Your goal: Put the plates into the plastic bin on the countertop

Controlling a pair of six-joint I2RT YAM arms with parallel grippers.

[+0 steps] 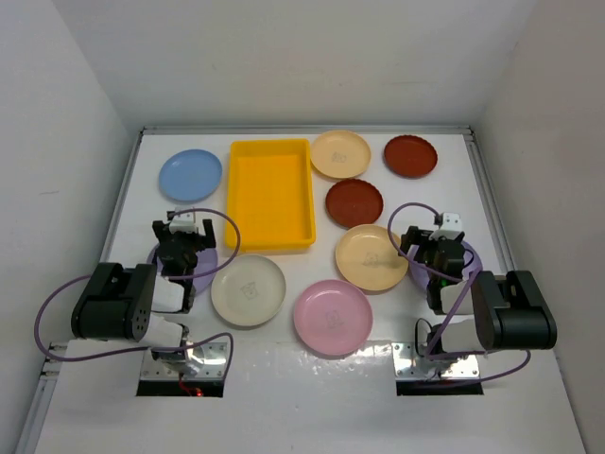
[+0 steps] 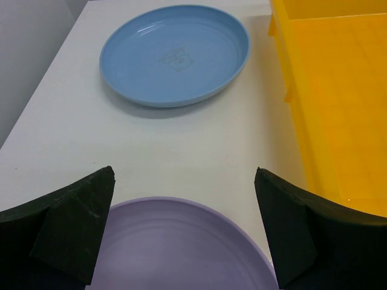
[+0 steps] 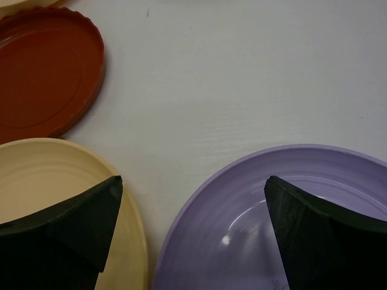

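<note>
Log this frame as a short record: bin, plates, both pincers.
bin: yellow, empty
plates: nine, all outside the bin
left pincer: open, over left purple plate
right pincer: open, over rim of right purple plate
progress: nothing placed yet

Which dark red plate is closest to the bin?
The front dark red plate, just right of the bin; the back dark red plate lies farther right, past the tan plate.

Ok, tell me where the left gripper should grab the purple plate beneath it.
Pinch the purple plate by its raised far rim, coming straight down with the left gripper, one finger inside, one outside. It lies flat and looks wider than the open jaws.
</note>
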